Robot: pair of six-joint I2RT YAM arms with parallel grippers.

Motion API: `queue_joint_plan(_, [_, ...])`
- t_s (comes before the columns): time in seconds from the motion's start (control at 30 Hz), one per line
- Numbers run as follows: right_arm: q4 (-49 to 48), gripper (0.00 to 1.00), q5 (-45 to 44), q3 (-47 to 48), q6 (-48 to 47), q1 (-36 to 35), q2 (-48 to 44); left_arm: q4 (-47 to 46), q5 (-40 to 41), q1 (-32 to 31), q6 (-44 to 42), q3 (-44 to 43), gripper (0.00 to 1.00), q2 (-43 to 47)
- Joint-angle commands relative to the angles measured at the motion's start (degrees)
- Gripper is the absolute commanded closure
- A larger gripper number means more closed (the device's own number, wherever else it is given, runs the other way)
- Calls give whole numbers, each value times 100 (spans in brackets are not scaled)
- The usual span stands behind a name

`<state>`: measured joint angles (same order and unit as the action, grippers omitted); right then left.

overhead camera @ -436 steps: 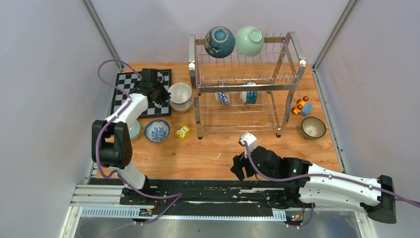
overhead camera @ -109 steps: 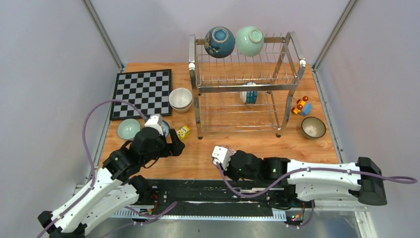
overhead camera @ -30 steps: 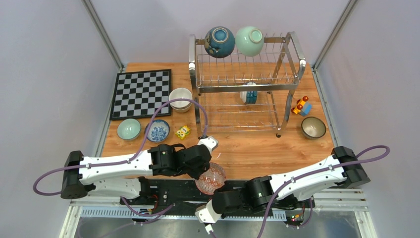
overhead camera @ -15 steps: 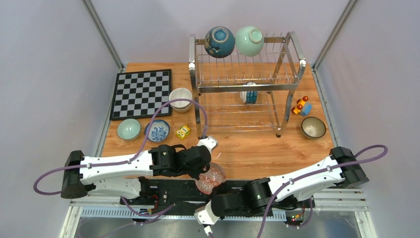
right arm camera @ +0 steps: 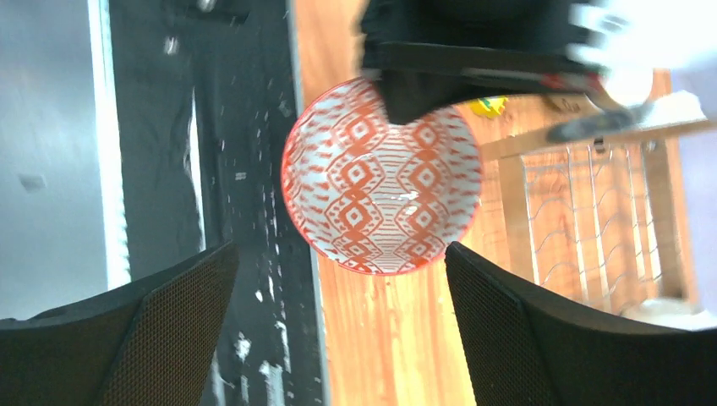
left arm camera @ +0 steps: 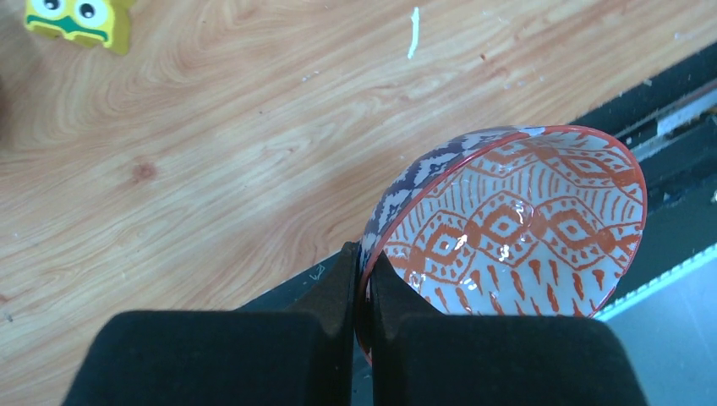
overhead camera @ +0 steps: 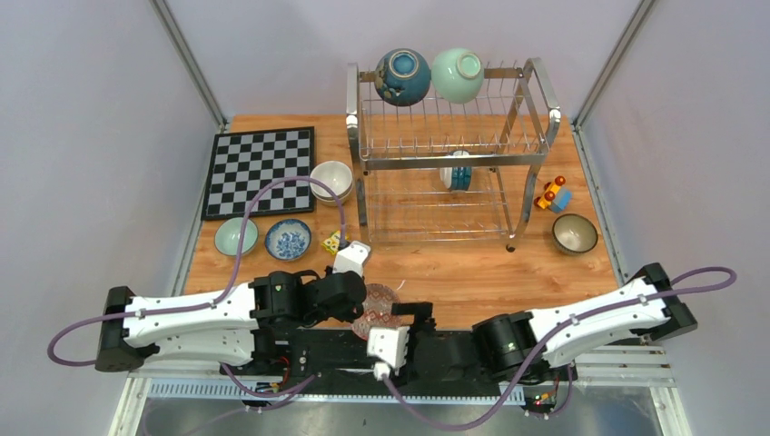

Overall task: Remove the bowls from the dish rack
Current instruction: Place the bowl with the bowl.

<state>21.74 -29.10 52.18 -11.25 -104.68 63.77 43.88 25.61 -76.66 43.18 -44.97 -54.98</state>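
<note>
Plain grey walls (overhead camera: 109,109) close in a wooden table (overhead camera: 472,272), seen from above. At the far side, right of centre, stands the dish rack (overhead camera: 528,136), with a dark blue bowl (overhead camera: 402,76) and a mint green bowl (overhead camera: 457,74) side by side on its top tier, bases turned towards the camera. On the lower tier a blue-and-white bowl (overhead camera: 459,173) stands on edge.

Left of the rack lies a chessboard (overhead camera: 261,170), and two cream bowls (overhead camera: 331,181) sit stacked just beside its right edge. Nearer, a pale green bowl (overhead camera: 236,237) and a blue-patterned bowl (overhead camera: 289,240) rest side by side on the wood, with a yellow block (overhead camera: 332,242) to their right. Right of the rack are a toy car (overhead camera: 552,194) and, nearer, a dark-rimmed bowl (overhead camera: 575,233).

At the near edge, centre-left, the left gripper (left arm camera: 362,269) pinches the rim of the red-patterned bowl (left arm camera: 516,228), its fingers (left arm camera: 338,288) pressed together with one on the inside and one on the outside of the wall. This bowl is tilted steeply on its side, its opening facing near and right, over the line where the wood meets the black base rail (left arm camera: 668,161). Whether it touches the table I cannot tell.

Just to its right, the right gripper (right arm camera: 338,258) faces the bowl's patterned inside with its fingers (right arm camera: 169,321) spread wide, one to each side of the bowl and clear of it, holding nothing
</note>
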Motion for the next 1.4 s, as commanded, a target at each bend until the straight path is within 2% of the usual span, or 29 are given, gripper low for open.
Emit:
queue_joint_plan(0.0, [-187,5,-993,83,2079,344,-601,-158,696,-37,676,57,100,207])
queue_joint_plan(0.07, [-108,6,-1153,-50,2920,742,-814,-126,848,-35,958,103,100,219])
queue_joint_plan(0.17, [13,15,-653,-263,4403,1436,-1056,-156,994,-35,1446,227,100,306])
queue_joint_plan(0.23, [15,22,-333,-328,5007,1784,-1059,-251,1017,-33,1772,348,100,437])
queue_joint_plan(0.3, [75,25,-203,-293,5269,1963,-910,-316,1031,-33,2055,442,100,540])
queue_joint_plan(0.47, [207,30,135,-80,5497,2284,-316,-154,1067,-33,2357,328,100,459])
queue_joint_plan(0.77, [208,45,584,248,5464,2540,516,125,920,-33,2454,42,100,173])
queue_joint_plan(0.9, [340,55,720,337,5545,2656,719,198,910,-33,2525,-8,100,211])
queue_joint_plan(1.13, [571,65,760,444,5585,2754,941,252,886,-33,2577,-42,100,212])
queue_joint_plan(1.27, [587,78,847,491,5564,2828,1059,307,915,-33,2629,-102,100,171])
queue_joint_plan(1.37, [596,93,845,580,5534,2842,1114,395,942,-33,2636,-183,98,104])
